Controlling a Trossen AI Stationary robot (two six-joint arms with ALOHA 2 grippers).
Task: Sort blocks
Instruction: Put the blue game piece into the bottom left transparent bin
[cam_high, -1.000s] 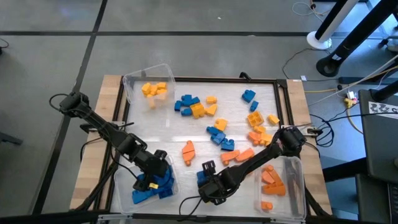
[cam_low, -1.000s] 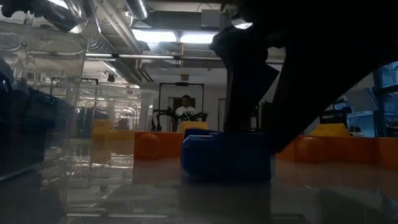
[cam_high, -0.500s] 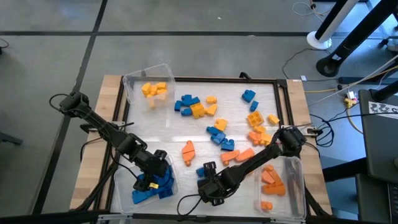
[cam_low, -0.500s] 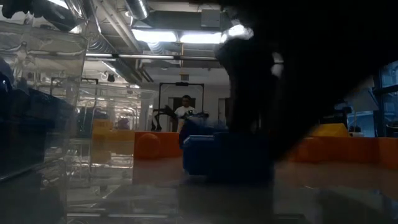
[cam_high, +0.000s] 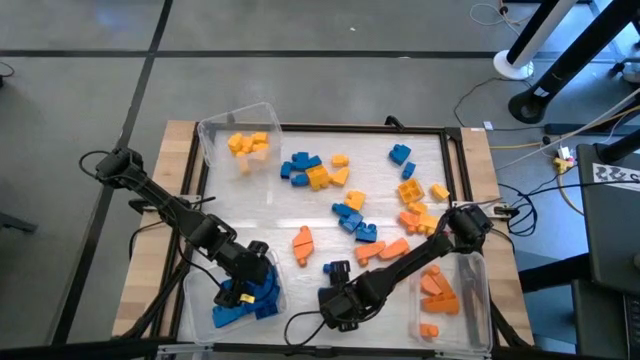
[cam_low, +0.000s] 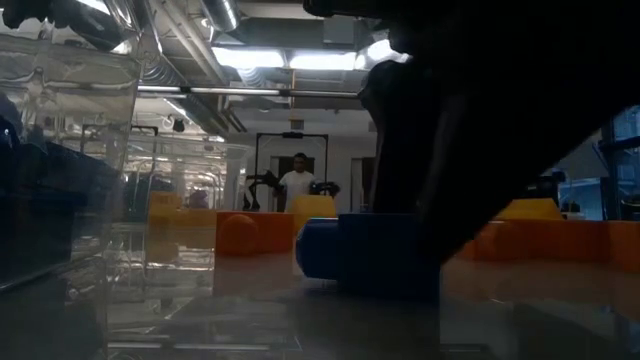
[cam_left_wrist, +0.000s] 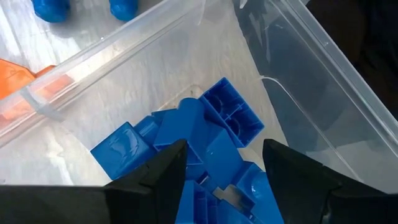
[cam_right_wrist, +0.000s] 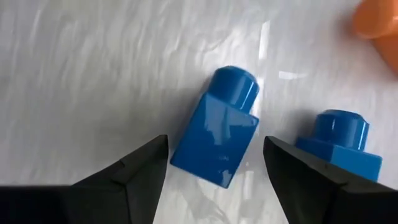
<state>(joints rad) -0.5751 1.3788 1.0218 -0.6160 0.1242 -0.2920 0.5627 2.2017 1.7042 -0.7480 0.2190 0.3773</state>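
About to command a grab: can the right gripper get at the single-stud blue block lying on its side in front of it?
Probably yes. The right gripper is open, the blue block lies between its fingers, and the neighbouring blue block sits apart.

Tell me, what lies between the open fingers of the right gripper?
A blue block lying on its side on the white tabletop, not yet gripped; the right wrist view shows it.

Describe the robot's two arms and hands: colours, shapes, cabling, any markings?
Both arms are dark, slim and jointed, with thin black cables looping alongside. The left hand and right hand each end in two flat, black, wedge-shaped fingers. A small yellow tag is visible on the left hand.
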